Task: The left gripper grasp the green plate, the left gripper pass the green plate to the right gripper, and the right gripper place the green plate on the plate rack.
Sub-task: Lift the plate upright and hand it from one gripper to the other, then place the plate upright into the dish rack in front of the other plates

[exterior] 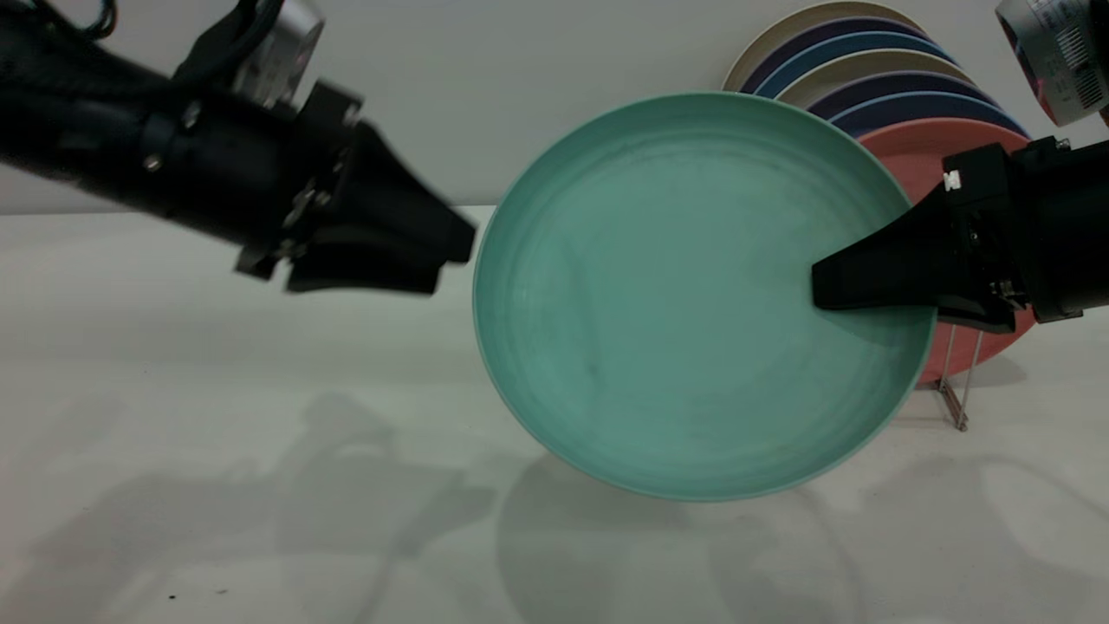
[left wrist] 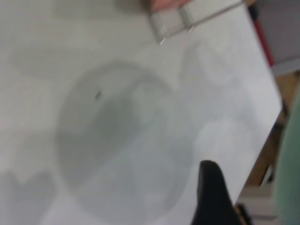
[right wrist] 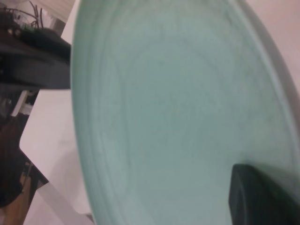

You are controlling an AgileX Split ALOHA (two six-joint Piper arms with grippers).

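Note:
The green plate (exterior: 684, 295) is held up on edge above the table, its hollow face toward the exterior camera. My right gripper (exterior: 823, 290) is shut on the plate's right rim, with one finger lying across its face. In the right wrist view the plate (right wrist: 178, 108) fills the frame and one finger (right wrist: 258, 197) rests on it. My left gripper (exterior: 450, 260) is open and empty, just left of the plate's left edge and apart from it. The left wrist view shows one finger (left wrist: 211, 187) and a strip of the plate (left wrist: 291, 168). The plate rack (exterior: 957, 386) stands behind the plate at the right.
The rack holds a salmon-pink plate (exterior: 918, 147) in front, with blue plates (exterior: 910, 104) and cream plates (exterior: 814, 22) behind it. The white table (exterior: 260, 433) spreads below both arms. The left gripper also shows in the right wrist view (right wrist: 37, 61).

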